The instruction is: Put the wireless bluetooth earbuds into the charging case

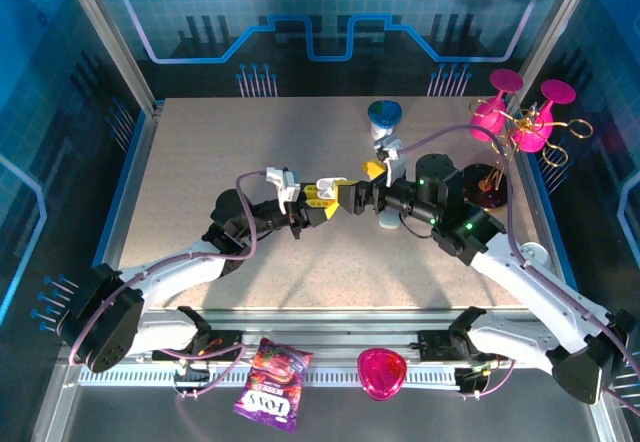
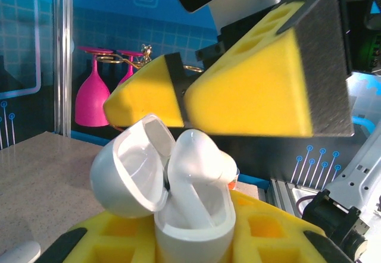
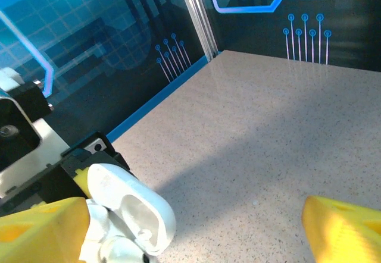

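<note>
The left jaws clench the white charging case (image 2: 193, 230), held up over the middle of the desk (image 1: 200, 162) with its lid (image 2: 128, 171) swung open. One earbud (image 2: 199, 165) stands stem-down in the case, its head sticking out. The right jaws are released and spread wide, their yellow pads (image 2: 250, 90) just above the earbud. By the front rail lies a purple sweet bag (image 1: 272, 384) whose white lettering looks like "FOX".

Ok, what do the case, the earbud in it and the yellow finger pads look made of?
Case and earbud: hard white plastic, glossy, going by the sharp highlights and smooth curves. Finger pads: matte yellow, likely soft foam or rubber, with moulded square pockets and no shine.
</note>
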Robot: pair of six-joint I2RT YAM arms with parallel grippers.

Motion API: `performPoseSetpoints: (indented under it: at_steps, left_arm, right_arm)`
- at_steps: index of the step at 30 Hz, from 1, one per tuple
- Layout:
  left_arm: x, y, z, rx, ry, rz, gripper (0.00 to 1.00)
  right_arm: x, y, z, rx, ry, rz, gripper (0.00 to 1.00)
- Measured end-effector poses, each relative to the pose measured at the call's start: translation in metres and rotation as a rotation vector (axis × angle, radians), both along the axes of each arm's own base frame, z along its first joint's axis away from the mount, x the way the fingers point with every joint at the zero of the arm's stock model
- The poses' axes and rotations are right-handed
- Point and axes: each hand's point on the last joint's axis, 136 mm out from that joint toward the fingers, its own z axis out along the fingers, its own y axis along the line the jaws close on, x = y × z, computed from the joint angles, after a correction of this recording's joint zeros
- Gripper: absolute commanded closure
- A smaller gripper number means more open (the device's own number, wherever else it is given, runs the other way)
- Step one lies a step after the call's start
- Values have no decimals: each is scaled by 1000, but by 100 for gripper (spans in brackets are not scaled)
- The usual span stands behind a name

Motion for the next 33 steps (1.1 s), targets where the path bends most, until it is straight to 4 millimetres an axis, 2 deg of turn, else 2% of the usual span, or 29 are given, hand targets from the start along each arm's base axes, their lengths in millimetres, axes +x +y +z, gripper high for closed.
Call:
performPoseSetpoints:
  at_steps: [11,15,22,28,33]
  left_arm:
    - [-1,-1,-2,5,3,-11,84]
    - [-1,-1,-1,1,-3,-10,84]
    - [-1,-1,-2,2,-2,-10,84]
    - [-2,-2,0,2,-33,-14,84]
    - [-6,-1,-9,29,-86,-13,84]
  right_arm:
    - [-4,9,-2,7,14,57,7]
    - [-3,13,-11,-8,38,74,7]
    - [-4,13,-9,-13,35,78,7]
    - [-9,7,4,10,4,69,6]
    - [-14,3,17,39,-25,68,6]
